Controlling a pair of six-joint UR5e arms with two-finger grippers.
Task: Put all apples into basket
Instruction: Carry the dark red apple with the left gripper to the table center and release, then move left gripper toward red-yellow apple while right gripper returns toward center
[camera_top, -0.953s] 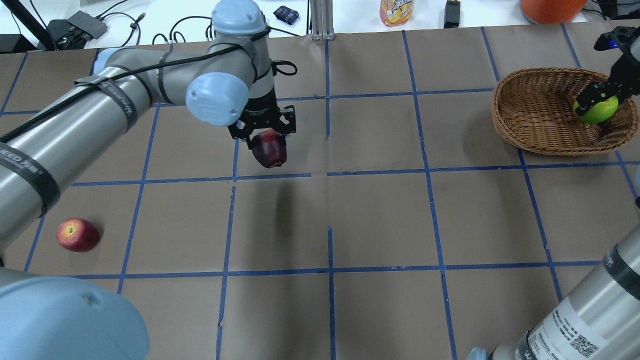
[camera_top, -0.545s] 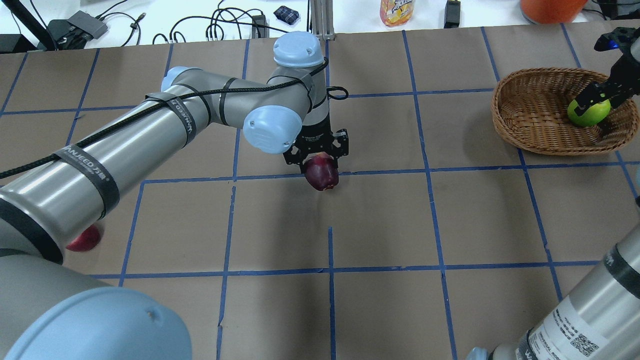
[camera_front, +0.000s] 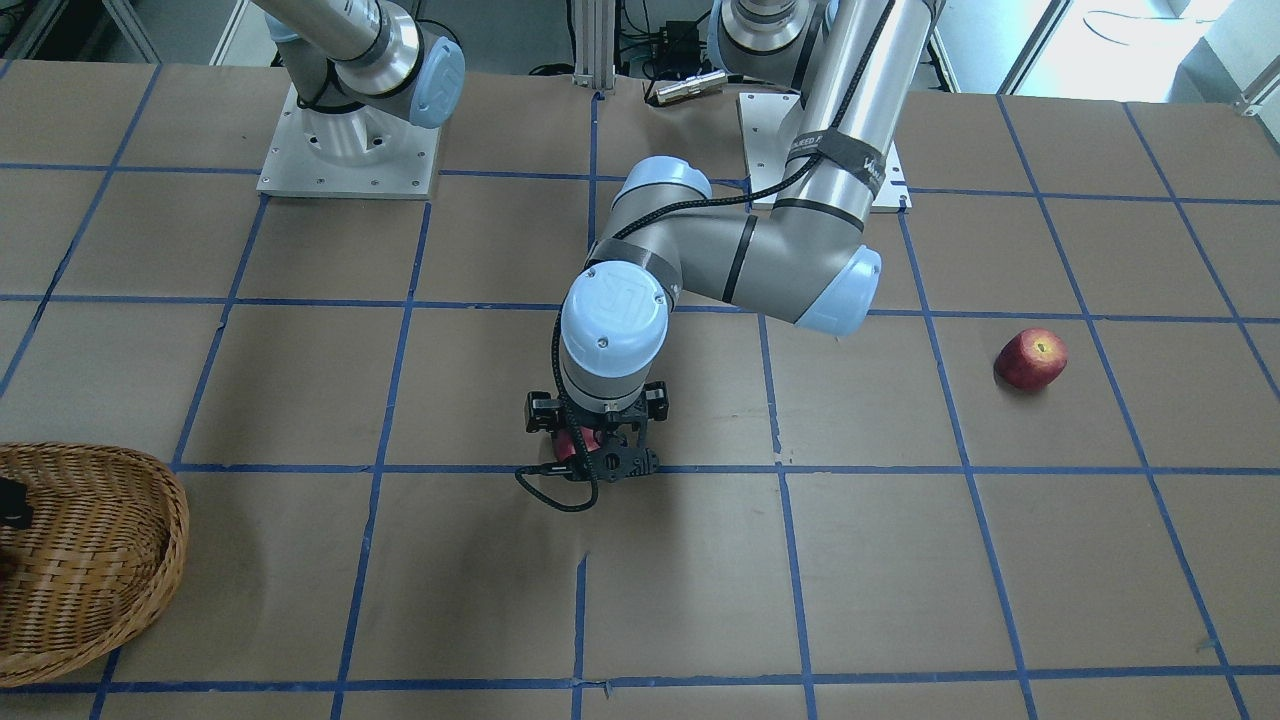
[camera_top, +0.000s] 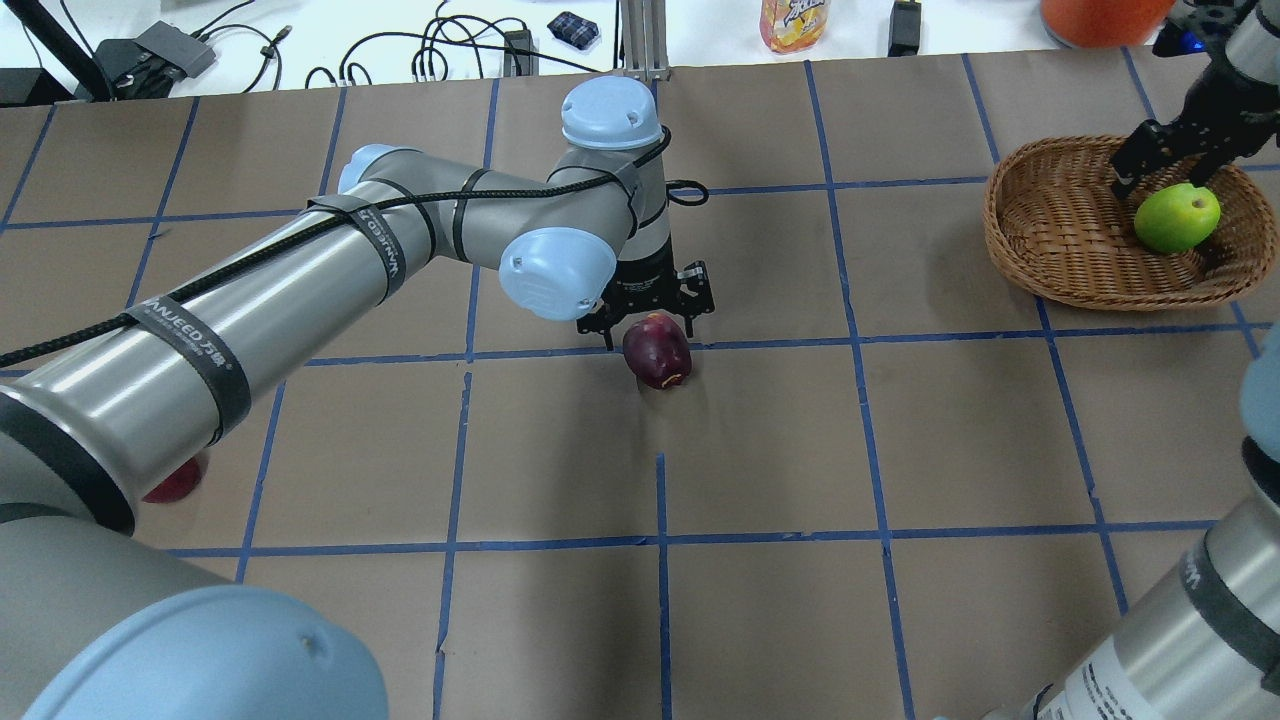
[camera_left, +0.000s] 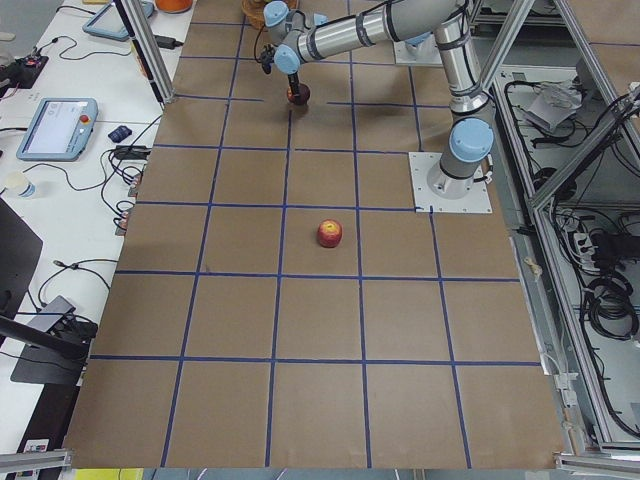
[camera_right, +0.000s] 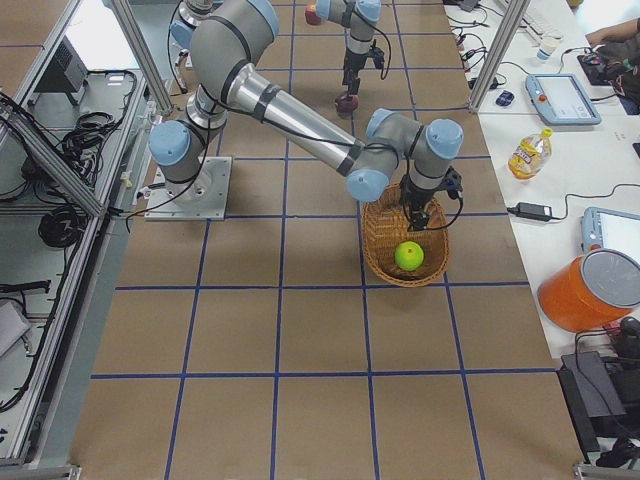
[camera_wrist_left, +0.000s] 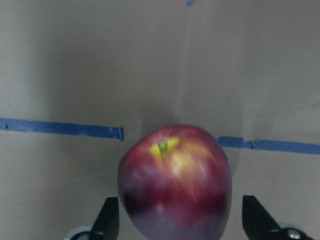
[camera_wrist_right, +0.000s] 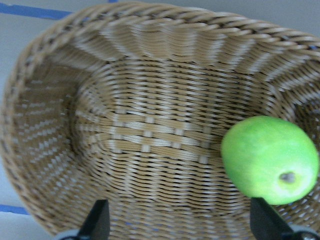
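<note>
Changed since half a second ago: left claw (camera_top: 649, 330) has spread its jaws and let go of the maroon apple (camera_top: 657, 352), which sits lower. The right claw (camera_top: 1162, 180) has dropped the green apple (camera_top: 1177, 217) and lifted toward the basket's far rim.

- Left claw: pointing down, jaws apart, one fingertip on either side of the maroon apple. The wrist view shows a gap beside the fruit, so there is no grip.
- Maroon apple: about the middle of the bench (camera_top: 760, 450), somewhat toward the far edge. It looks to rest on the paper at a blue tape (camera_top: 780, 345) line, with a yellow patch round the stem.
- Right claw: jaws apart, above the basket (camera_top: 1010, 240), clear of the fruit.
- Green apple: inside the basket, on its floor toward its right end.
- Basket: light brown wicker, by the bench's far edge, in the right half.
- Red apple (camera_front: 1030, 359): alone in the bench's left half, well apart from both claws. In the overhead view it is mostly hidden behind the left arm (camera_top: 250, 290).
- Bench surface: brown paper, squared off with blue tape.
- Room: white side table beyond the far edge, carrying cables (camera_top: 400, 55), a bottle (camera_top: 793, 22) of yellow drink and an orange container (camera_top: 1100, 15). Aluminium framing stands along the bench edges.
</note>
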